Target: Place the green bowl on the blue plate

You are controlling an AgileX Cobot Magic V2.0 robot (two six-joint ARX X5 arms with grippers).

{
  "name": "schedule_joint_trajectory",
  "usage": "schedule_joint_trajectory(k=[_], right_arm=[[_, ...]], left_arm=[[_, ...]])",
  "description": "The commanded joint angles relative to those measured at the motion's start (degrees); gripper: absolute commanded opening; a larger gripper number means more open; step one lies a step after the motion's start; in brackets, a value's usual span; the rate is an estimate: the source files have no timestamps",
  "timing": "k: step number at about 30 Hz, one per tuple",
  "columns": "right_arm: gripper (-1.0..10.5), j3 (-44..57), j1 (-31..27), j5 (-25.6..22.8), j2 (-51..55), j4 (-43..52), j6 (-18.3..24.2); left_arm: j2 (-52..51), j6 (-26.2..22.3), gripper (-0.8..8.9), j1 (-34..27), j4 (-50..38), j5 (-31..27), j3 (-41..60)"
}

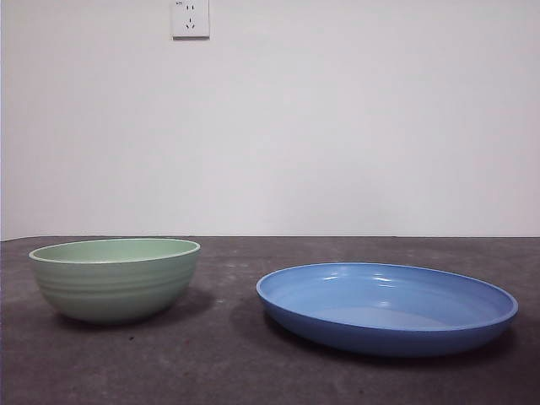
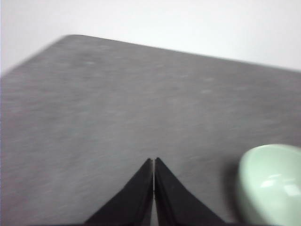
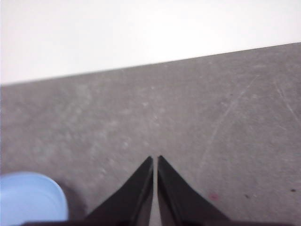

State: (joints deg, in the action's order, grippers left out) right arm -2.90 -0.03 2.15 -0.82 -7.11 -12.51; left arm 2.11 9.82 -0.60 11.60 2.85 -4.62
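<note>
In the front view, the green bowl (image 1: 115, 279) is sitting upright on the dark gray table (image 1: 219, 371), well apart from the blue plate (image 1: 386, 308), which is lying flat to its side, and a white wall socket (image 1: 190, 18) is showing above. In the left wrist view, the left gripper (image 2: 154, 162) is hanging over bare table with its jaws pressed together, the bowl's rim peeking in just beside it. In the right wrist view, the right gripper (image 3: 155, 160) is hovering with jaws likewise closed on nothing, an edge of the plate lying near.
</note>
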Motion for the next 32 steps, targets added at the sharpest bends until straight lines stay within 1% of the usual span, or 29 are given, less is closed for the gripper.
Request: schedule_joint_trajectory(k=[1,5,9,15,23,26,30,32], right_arm=[[0.1,-2.93,0.57,2.08,-1.38,0.35,-5.29],[0.1,-7.67,1.77,5.84,-4.90,-3.61,-7.10],[0.1,-13.97,3.30,8.96,-9.49,-9.11,-7.58],[0.1,-23.45,5.01,14.80,-16.85,-15.54,-7.72],[0.1,-36.46,6.93,23.54,-27.58,-23.47,-7.56],[0.1,-40.72,7.80,25.83,-30.99,-26.64,-6.14],[0.1,-45.77,8.83,27.56,-34.36,-32.24,-1.88],[0.1,-47.50,9.20,28.98,-35.52,-34.73,0.39]], left_arm=[[1.95,5.18,0.09,1.05,-0.92,1.68,-3.52],[6.32,6.16,0.09,2.75,-0.90,1.81,-8.35],[12.35,6.25,0.09,4.35,-0.83,2.99,-14.73],[23.34,6.32,0.09,6.38,2.91,10.14,-26.56],[35.54,6.29,0.09,8.87,13.99,22.88,-42.05],[38.51,5.77,0.09,9.70,19.87,26.67,-46.71],[40.87,2.71,0.09,10.16,28.09,31.01,-51.52],[41.33,1.27,0.09,10.16,31.04,32.30,-53.00]])
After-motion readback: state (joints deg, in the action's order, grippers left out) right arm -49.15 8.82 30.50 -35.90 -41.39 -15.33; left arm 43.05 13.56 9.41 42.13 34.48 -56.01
